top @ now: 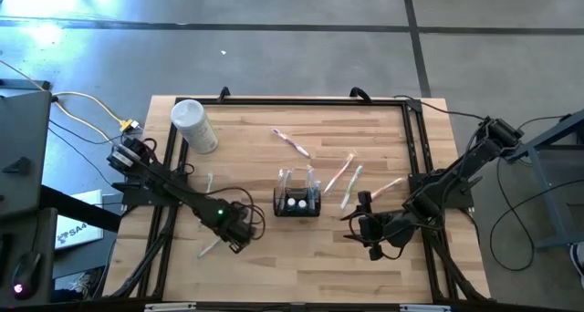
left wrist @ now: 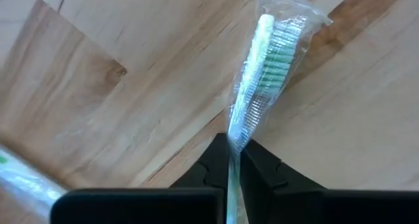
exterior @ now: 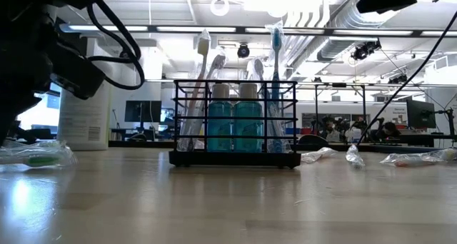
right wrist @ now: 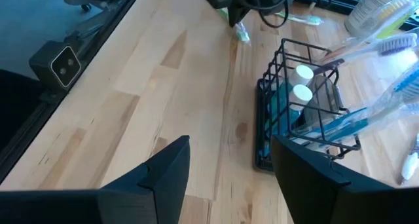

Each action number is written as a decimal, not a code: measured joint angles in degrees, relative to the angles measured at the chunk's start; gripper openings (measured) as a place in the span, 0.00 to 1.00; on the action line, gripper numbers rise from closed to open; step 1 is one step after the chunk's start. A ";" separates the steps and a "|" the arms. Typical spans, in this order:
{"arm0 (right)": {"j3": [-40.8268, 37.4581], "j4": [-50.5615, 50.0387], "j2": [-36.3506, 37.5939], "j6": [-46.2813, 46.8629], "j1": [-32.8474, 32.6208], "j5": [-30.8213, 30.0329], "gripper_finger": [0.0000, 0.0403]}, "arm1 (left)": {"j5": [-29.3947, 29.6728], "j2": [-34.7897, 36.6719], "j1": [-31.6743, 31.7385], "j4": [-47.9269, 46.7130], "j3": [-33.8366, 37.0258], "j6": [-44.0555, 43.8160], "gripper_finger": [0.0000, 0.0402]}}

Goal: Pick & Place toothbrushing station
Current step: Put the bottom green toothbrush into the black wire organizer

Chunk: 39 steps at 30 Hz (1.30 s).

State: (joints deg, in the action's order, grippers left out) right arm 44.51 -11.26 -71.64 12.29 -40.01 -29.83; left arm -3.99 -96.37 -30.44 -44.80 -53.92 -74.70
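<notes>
occluded: wrapped toothbrush [left wrist: 258, 80] handle (behind left gripper [left wrist: 234, 160]) | cut off: white container [right wrist: 380, 4] top

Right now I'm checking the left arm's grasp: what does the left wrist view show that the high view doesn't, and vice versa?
Only the left wrist view shows the left pincer shut on the wrapped toothbrush, green bristles visible. Only the high view shows the black holder, the white container and the right pincer. Both show the wooden table.
</notes>
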 joint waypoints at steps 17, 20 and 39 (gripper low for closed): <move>-0.19 -0.05 0.00 0.02 0.00 3.42 0.51 | 41.21 -0.16 -8.63 -33.76 -38.13 -0.13 0.01; -0.17 0.01 0.00 -0.01 0.00 3.42 0.51 | 57.13 -0.06 -10.18 -34.28 -39.29 2.89 0.01; -0.17 0.39 0.00 -1.57 -0.01 3.42 0.51 | 64.62 0.21 2.55 -2.89 -36.34 43.54 0.01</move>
State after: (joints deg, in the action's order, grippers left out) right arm 44.34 -10.87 -71.64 10.72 -40.01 -26.41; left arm 60.62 -96.16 -27.89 -47.69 -90.26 -31.16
